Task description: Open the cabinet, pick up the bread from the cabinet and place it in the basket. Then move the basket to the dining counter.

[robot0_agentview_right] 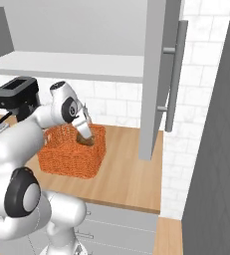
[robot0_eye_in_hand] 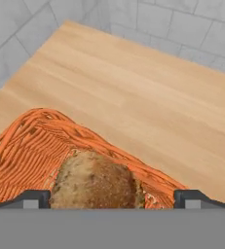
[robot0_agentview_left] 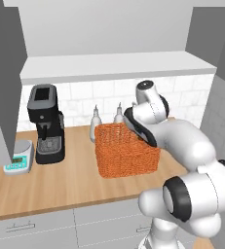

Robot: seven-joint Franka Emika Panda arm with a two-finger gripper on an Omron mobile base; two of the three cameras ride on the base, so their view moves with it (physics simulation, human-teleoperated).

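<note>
Jaws wide over bread [robot0_eye_in_hand: 94,182] in basket [robot0_agentview_left: 126,151]; bottles [robot0_agentview_left: 95,124] behind.

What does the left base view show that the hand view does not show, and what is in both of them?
The left base view alone gives the black coffee machine, the small scale beside it, two white bottles behind the basket, and the open cabinet above.

The hand view alone gives the bread lying inside the basket, between the wide-open tips of the gripper.

Both share the orange basket and the wooden worktop backed by white tiles.
</note>
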